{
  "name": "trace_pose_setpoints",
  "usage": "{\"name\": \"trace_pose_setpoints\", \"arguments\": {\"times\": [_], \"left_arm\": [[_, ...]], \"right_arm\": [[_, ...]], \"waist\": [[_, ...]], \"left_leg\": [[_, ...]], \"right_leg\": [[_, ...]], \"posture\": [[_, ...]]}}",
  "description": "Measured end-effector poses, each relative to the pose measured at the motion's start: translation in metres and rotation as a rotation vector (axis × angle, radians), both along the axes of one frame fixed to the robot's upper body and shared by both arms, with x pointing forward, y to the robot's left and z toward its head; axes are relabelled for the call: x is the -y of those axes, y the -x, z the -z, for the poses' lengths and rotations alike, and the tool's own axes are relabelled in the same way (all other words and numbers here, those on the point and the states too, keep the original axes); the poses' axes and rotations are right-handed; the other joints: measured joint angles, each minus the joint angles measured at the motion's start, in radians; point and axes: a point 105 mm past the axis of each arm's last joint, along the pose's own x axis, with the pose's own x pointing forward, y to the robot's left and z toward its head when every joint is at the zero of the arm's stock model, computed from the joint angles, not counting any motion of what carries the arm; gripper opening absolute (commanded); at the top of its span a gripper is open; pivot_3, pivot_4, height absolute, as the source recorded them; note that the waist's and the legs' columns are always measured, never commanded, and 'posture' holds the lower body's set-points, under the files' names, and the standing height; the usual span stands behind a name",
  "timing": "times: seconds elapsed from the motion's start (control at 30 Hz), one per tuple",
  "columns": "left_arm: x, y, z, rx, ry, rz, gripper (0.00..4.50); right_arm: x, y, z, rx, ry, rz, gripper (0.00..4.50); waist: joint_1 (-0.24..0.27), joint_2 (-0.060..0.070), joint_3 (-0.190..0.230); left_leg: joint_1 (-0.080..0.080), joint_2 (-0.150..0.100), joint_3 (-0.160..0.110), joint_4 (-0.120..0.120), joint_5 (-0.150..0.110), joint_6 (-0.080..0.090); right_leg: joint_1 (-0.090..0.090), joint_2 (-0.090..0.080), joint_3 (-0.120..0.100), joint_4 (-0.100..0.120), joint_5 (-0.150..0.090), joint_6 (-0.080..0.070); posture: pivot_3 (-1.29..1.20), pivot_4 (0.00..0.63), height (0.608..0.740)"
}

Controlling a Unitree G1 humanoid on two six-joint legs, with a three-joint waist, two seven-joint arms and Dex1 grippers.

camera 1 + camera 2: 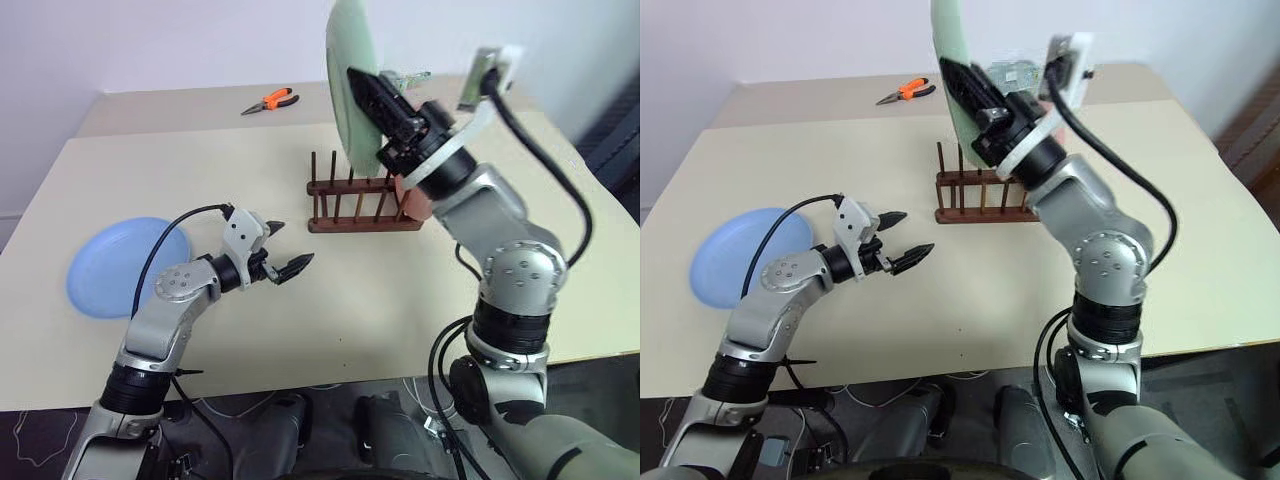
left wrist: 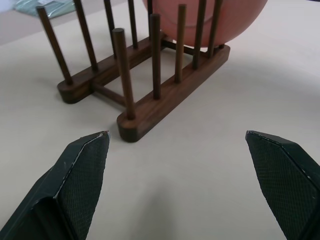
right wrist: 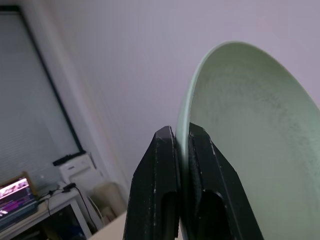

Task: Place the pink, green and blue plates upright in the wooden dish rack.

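**A:** What have you got nearest you?

**B:** Your left pincer [image 1: 283, 250] hangs low over the beige counter [image 1: 400, 300], toward the near edge, its two black fingers spread wide apart with nothing between them. Beside it, near the counter's left edge, the blue plate [image 1: 115, 265] lies flat: pale, matte, shallow.

**A:** And the green one?

**B:** You have it. Your right pincer [image 3: 182, 150] is pressed together on the rim of the green plate [image 1: 350, 80], holding it on edge in the air above the wooden dish rack [image 1: 355, 205]. It is mint green, matte, faintly speckled on its inner face.

**A:** The rack itself?

**B:** Dark brown, two base rails and two rows of thin upright pegs, standing around the middle of the counter. The pink plate [image 2: 210, 20] already stands upright between the pegs at the rack's right end.

**A:** Anything farther back?

**B:** Orange-handled pliers [image 1: 270, 100] lie near the far edge. Behind the counter you see a plain pale wall; the right wrist view also catches a window blind and a lit screen on a desk.
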Motion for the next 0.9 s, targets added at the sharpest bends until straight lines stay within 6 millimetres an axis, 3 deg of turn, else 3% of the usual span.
{"name": "trace_pose_setpoints", "arguments": {"times": [0.43, 0.47, 0.5, 0.7, 0.9], "left_arm": [[0.002, 0.007, 0.000, 0.006, 0.004, 0.003, 4.50], [0.002, 0.007, 0.000, 0.006, 0.004, 0.004, 4.50], [0.003, 0.007, 0.000, 0.007, 0.004, 0.005, 4.50], [0.003, 0.007, -0.001, 0.007, 0.004, 0.007, 4.50], [0.004, 0.008, 0.000, 0.004, 0.007, 0.013, 4.50]], "right_arm": [[0.012, -0.032, 0.030, -0.154, -0.026, 0.102, 0.05], [0.012, -0.035, 0.034, -0.178, -0.034, 0.104, 0.72], [0.013, -0.039, 0.038, -0.201, -0.040, 0.110, 0.92], [0.023, -0.054, 0.051, -0.233, 0.008, 0.194, 3.93], [0.028, -0.057, 0.044, -0.061, 0.244, 0.301, 3.93]], "waist": [[-0.007, 0.000, 0.000], [-0.007, 0.000, 0.000], [-0.007, 0.000, 0.000], [-0.008, 0.000, 0.000], [-0.010, 0.000, 0.000]], "left_leg": [[0.000, 0.000, 0.000, -0.002, 0.000, -0.001], [0.000, 0.000, 0.000, -0.002, 0.000, -0.001], [0.000, 0.000, 0.000, -0.002, 0.001, -0.001], [0.000, 0.000, 0.001, -0.002, 0.001, -0.001], [0.000, 0.000, 0.001, -0.002, 0.001, -0.001]], "right_leg": [[-0.001, 0.000, 0.001, 0.001, 0.000, 0.000], [-0.001, 0.000, 0.001, 0.001, 0.000, 0.000], [-0.001, 0.000, 0.001, 0.001, 0.000, 0.000], [-0.002, 0.000, 0.001, 0.001, 0.000, 0.000], [-0.001, 0.000, 0.001, 0.001, 0.000, 0.000]], "posture": [[0.00, 0.150, 0.727], [0.00, 0.150, 0.727], [0.00, 0.150, 0.727], [0.00, 0.150, 0.727], [0.00, 0.150, 0.727]]}}
